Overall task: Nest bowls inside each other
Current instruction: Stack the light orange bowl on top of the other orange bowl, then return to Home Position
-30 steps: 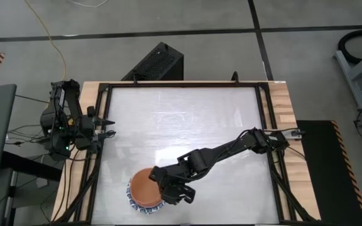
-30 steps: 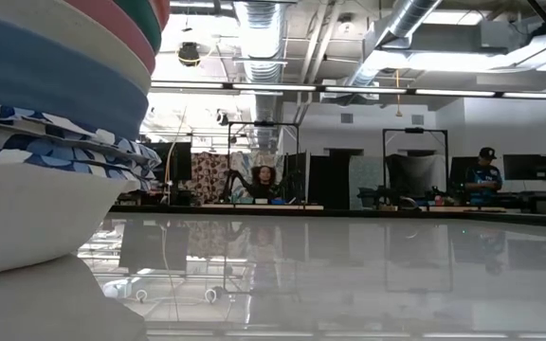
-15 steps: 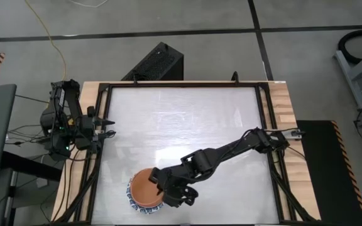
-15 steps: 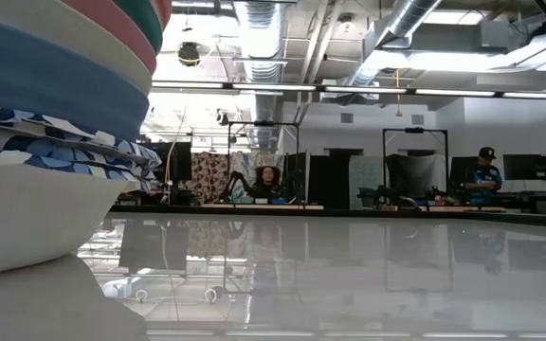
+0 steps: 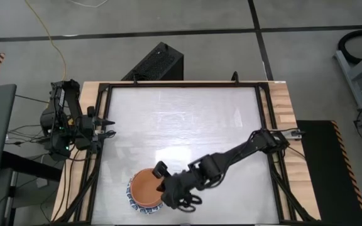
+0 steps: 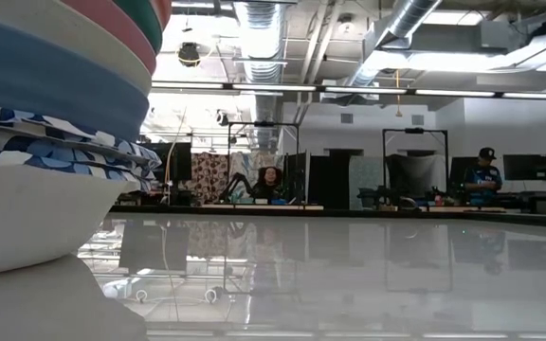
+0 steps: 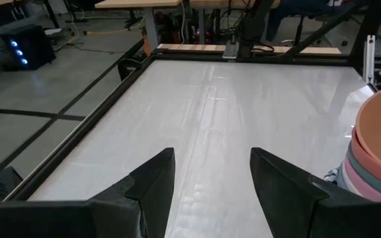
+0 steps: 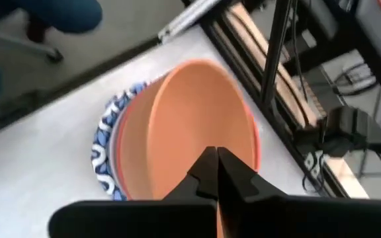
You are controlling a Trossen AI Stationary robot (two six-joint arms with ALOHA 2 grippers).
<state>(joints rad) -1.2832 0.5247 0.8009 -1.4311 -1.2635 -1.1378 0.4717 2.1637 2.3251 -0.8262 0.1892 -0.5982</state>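
The bowls sit nested in one stack (image 5: 144,189) near the table's near-left corner. An orange bowl (image 8: 190,112) is on top, and pink, teal, cream, blue and blue-patterned white rims (image 6: 36,142) show below it. The lowest white bowl (image 6: 17,227) rests on the table. My right gripper (image 5: 161,169) is shut, its tips (image 8: 215,158) over the orange bowl's hollow, a little above it. At the table's left edge my left gripper (image 5: 109,127) waits open, nothing between its fingers (image 7: 210,172), with the stack (image 7: 379,152) off to one side.
The white tabletop (image 5: 187,119) lies bare between its black frame rails (image 5: 266,119). A black box (image 5: 156,63) stands on the floor beyond the far edge. In the low view, people sit at desks (image 6: 486,175) far back in the room.
My right gripper has risen a little from the orange bowl and tipped. Its wrist has swung toward the table's near edge, and its fingertips now point across the bowl's far rim. The stack has stayed in place.
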